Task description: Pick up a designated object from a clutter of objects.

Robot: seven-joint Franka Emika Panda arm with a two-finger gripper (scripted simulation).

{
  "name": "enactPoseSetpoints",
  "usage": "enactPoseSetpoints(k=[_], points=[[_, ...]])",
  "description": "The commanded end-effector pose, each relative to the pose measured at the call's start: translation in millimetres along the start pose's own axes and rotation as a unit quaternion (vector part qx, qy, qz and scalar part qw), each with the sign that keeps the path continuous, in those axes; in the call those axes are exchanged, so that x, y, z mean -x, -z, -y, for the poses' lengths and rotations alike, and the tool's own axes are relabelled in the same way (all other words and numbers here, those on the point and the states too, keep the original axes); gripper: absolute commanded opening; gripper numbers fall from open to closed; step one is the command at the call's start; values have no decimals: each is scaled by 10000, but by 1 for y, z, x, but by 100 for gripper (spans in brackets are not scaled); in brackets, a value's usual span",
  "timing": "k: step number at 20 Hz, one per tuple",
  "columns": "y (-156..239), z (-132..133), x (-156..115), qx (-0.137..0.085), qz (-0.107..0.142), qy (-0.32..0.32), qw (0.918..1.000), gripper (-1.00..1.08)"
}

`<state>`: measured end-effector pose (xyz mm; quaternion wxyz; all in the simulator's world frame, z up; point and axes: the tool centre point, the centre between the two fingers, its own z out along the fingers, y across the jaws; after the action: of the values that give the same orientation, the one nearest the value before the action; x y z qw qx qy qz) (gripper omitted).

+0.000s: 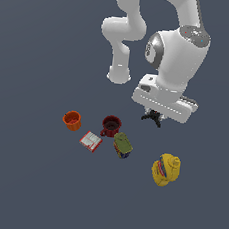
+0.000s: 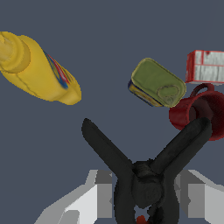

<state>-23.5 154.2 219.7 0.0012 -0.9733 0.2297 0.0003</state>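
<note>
Wrist view: black clamp (image 2: 146,183) sits between the end effector (image 2: 144,197) fingers, closed on it.

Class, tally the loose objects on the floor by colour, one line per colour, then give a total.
Orange: 1, cup
Dark red: 1, mug
Red-and-white: 1, box
Green: 1, can
Yellow: 1, bottle
Total: 5

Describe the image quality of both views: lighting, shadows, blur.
Exterior view: flat, even light, no cast shadows on the floor; small items such as the black clamp under the gripper render coarse and soft. Wrist view: equally shadowless; the clamp looms large and dark with little surface detail, and textures on the yellow bottle and green can look blurry and low-resolution.
</note>
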Motion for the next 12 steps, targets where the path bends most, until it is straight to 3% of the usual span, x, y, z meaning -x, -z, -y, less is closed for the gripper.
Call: enactPoseSetpoints(k=[1, 12], points=[[23, 6, -8, 2, 3, 0, 10000, -100], [111, 34, -42, 5, -1, -6, 10000, -100]])
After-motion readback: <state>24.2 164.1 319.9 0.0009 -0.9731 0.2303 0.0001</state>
